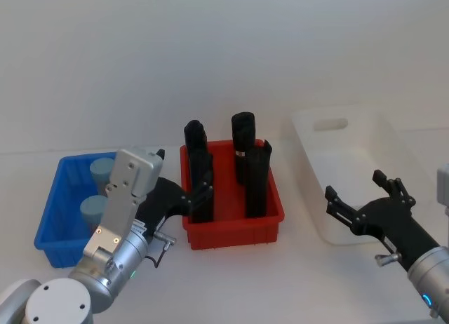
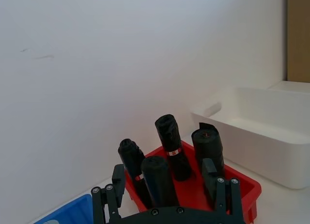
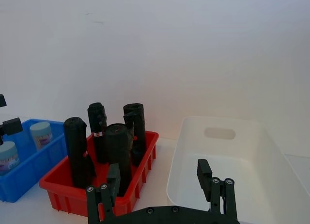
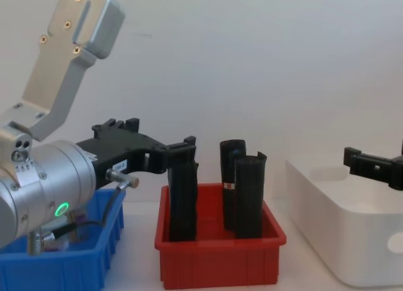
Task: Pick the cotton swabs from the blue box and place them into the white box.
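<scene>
Blue-capped cotton swabs [image 1: 102,172] sit in the blue box [image 1: 48,222], left of the left gripper [image 2: 163,171], fingers [image 2: 118,178] spread, probably lining up a grab. The right gripper [image 1: 356,186] waits with fingers apart, white box [image 1: 309,138] beneath.

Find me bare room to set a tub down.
The white box is bare inside; the open right gripper hovers at its near edge. Bare table runs between it and the red bin. That bin is packed with black rolls, the open left gripper beside them.

Plain white wall [image 1: 210,43] behind a white tabletop [image 1: 302,282] (a brown panel [image 2: 298,35] borders it).
</scene>
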`<state>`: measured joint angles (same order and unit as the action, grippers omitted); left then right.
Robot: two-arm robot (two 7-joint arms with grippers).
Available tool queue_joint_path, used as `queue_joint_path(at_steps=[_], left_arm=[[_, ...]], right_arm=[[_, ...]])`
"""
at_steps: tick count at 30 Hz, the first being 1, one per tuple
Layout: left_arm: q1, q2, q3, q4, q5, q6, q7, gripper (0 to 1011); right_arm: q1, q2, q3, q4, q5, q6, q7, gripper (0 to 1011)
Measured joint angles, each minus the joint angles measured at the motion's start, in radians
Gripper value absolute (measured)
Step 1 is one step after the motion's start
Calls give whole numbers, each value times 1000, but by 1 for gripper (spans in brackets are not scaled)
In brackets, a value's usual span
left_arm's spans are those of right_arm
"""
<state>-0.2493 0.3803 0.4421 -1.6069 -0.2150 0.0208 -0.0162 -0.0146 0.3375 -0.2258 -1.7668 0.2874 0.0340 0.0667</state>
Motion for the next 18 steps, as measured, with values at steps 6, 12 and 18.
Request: queue_joint_path(at_steps=[6, 12, 18], left_arm=[[-25, -4, -22, 39, -29, 22, -5, 1004], [-45, -6, -40, 71, -51, 50, -5, 1004], [-70, -6, -65, 112, -74, 88, 3, 1004]], right_arm=[[0, 0, 0, 0, 0, 0, 0, 1002], [0, 0, 0, 0, 0, 0, 0, 1002], [0, 0, 0, 0, 0, 0, 0, 1002]])
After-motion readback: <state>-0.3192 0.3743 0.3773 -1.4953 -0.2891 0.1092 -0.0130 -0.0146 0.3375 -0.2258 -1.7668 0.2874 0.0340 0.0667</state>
